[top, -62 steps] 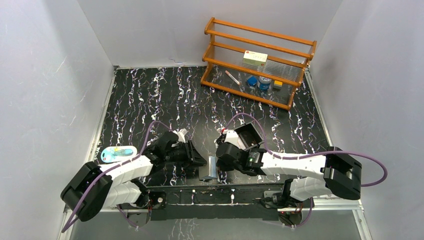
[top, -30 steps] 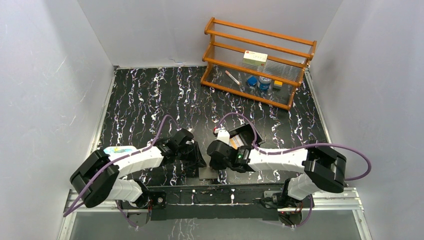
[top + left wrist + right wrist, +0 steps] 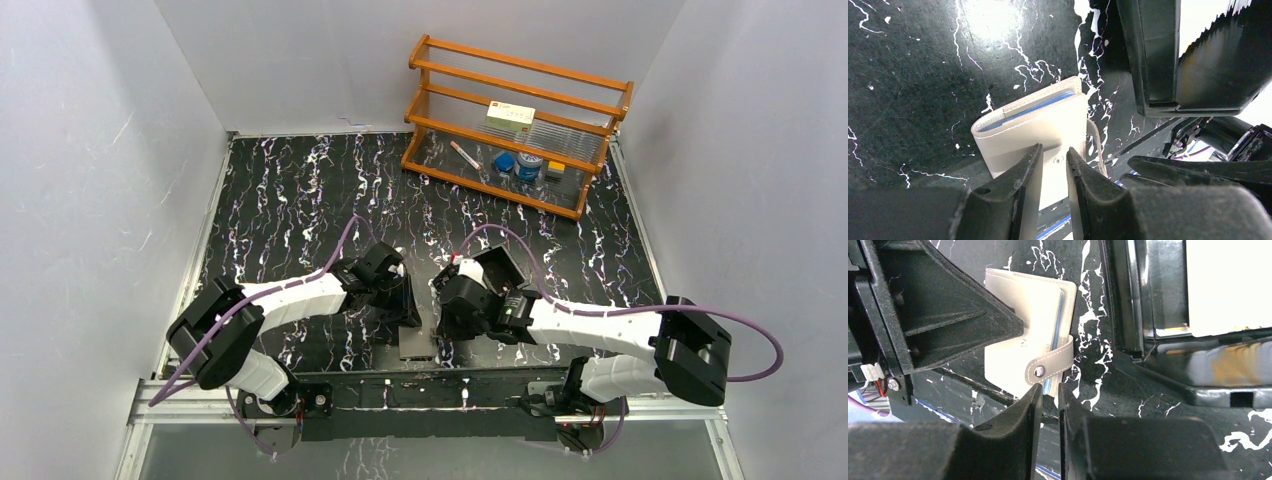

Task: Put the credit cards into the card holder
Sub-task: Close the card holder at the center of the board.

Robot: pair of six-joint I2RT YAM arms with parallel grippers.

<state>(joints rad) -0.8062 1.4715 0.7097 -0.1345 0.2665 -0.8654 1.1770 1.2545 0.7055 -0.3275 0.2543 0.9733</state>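
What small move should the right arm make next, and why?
Probably close the right gripper on the snap tab and pull it loose. The card holder lies folded shut with the tab seemingly fastened just ahead of the slightly open jaws, while the left gripper is over its cover.

High overhead view looking down, two wrist views close, facing down from opposite sides, sharing the card holder [image 3: 1033,127]

Wooden rack [image 3: 470,133] at far right of marbled table [image 3: 290,190], white box [image 3: 510,117] on its shelf. Black tray [image 3: 497,266] near centre.
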